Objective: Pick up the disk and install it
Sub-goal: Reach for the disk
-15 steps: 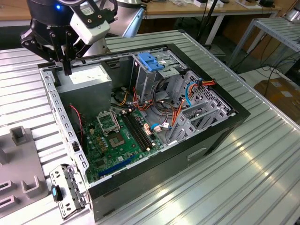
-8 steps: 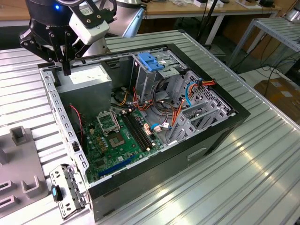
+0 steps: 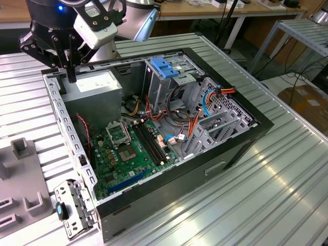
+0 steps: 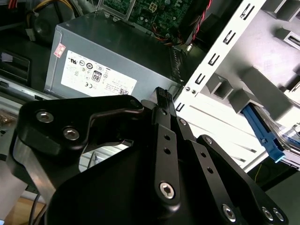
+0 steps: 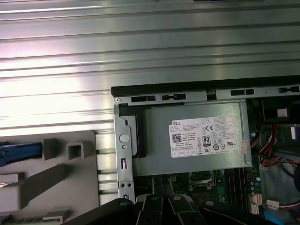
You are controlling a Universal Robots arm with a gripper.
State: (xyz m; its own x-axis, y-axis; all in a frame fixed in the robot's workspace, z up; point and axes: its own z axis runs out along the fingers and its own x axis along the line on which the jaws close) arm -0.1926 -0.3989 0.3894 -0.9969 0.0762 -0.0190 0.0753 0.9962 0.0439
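a ribbed aluminium table [image 3: 266, 195] takes up most of the exterior view, and light is reflected in bright bands along its grooves. behind it, wooden workbenches [image 3: 205, 10] with hanging cables, a metal frame rack [image 3: 302, 31] and a cardboard box [image 3: 307, 102] on the floor are seen. an open computer case [image 3: 205, 174] is laid on its side on the table. inside it, a green motherboard [image 3: 128, 154] is mounted flat. a grey power-supply box [image 3: 95, 84] with a white label is fitted in the corner toward the exterior view's left, and a metal drive cage [image 3: 164, 89] with a blue latch [image 3: 164, 66] is fitted toward the rear. a grey fixture plate [image 3: 20, 174] with raised blocks is placed on the table just beside the case, at the exterior view's left. a loose metal bracket [image 3: 72, 207] lies near its front corner. the gripper [image 3: 70, 77] is held above the case rim at the power-supply corner. its fingers [image 4: 161, 93] are pressed together and nothing is pinched. the disk [image 5: 18, 151] is seated on the fixture plate, apart from the gripper. only its blue carrier rail and a sliver of its body are seen in both wrist views.
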